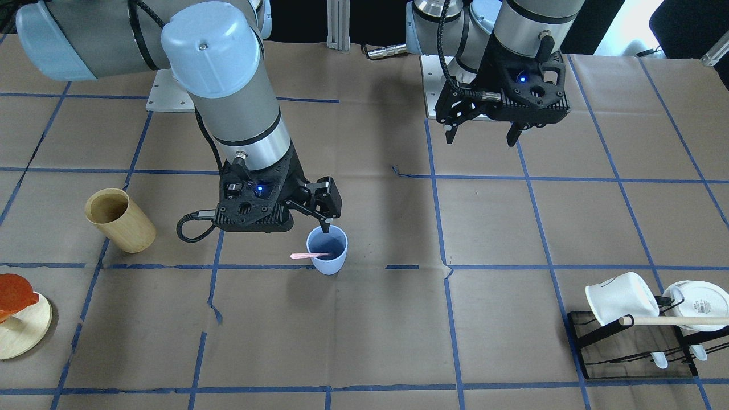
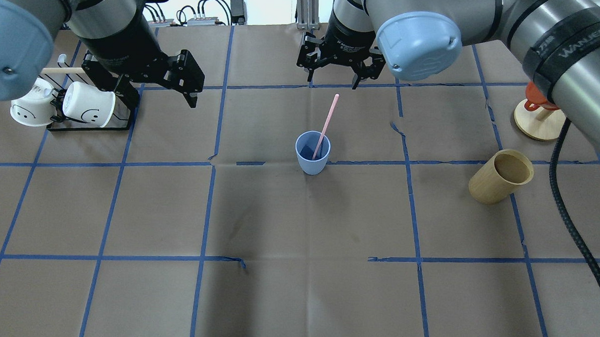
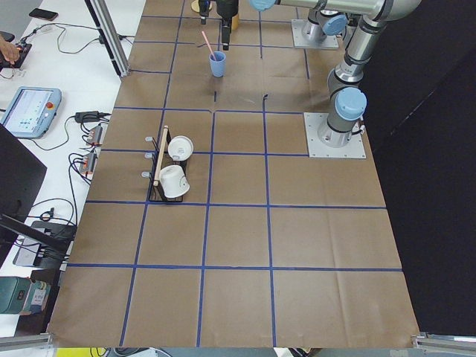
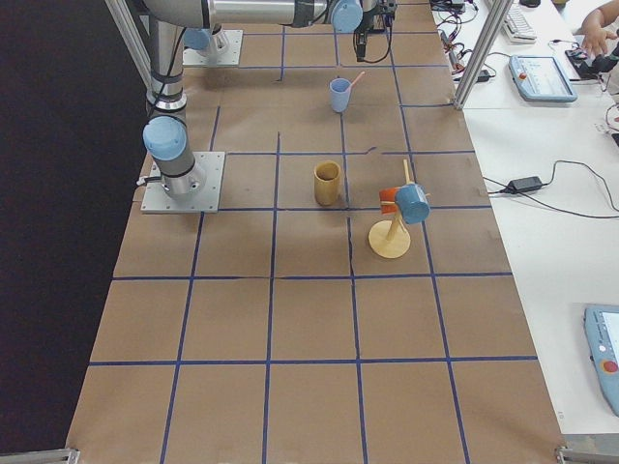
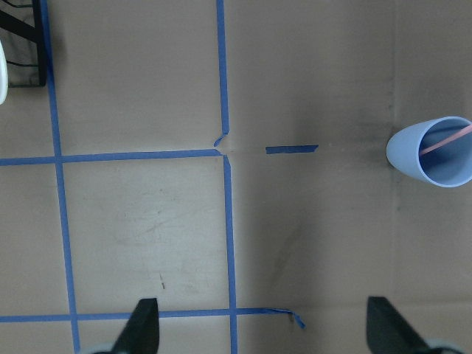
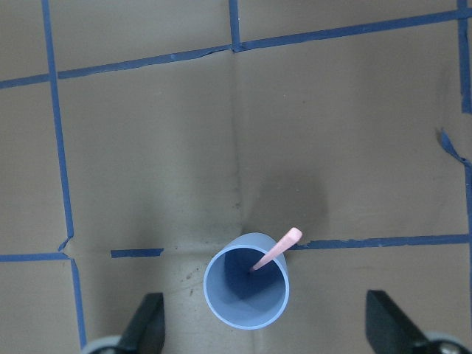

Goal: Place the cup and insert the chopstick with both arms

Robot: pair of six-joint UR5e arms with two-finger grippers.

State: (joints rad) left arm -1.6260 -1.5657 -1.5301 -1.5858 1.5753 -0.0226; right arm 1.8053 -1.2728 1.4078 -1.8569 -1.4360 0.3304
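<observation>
The light blue cup (image 2: 311, 161) stands upright near the table's middle. One pale pink chopstick (image 2: 328, 120) leans in it, its top sticking out over the rim. The cup also shows in the front view (image 1: 330, 263) and in both wrist views (image 6: 221, 295) (image 5: 413, 151). My right gripper (image 2: 333, 82) hangs open and empty above the cup, just beyond it; the right wrist view looks straight down into the cup and onto the chopstick (image 6: 279, 248). My left gripper (image 1: 481, 138) is open and empty, raised well away on my left side.
A tan wooden cylinder (image 2: 499, 184) stands on my right. A round wooden stand (image 2: 538, 122) with an orange piece is beyond it. A black rack (image 2: 89, 123) with two white mugs and a wooden rod is at my far left.
</observation>
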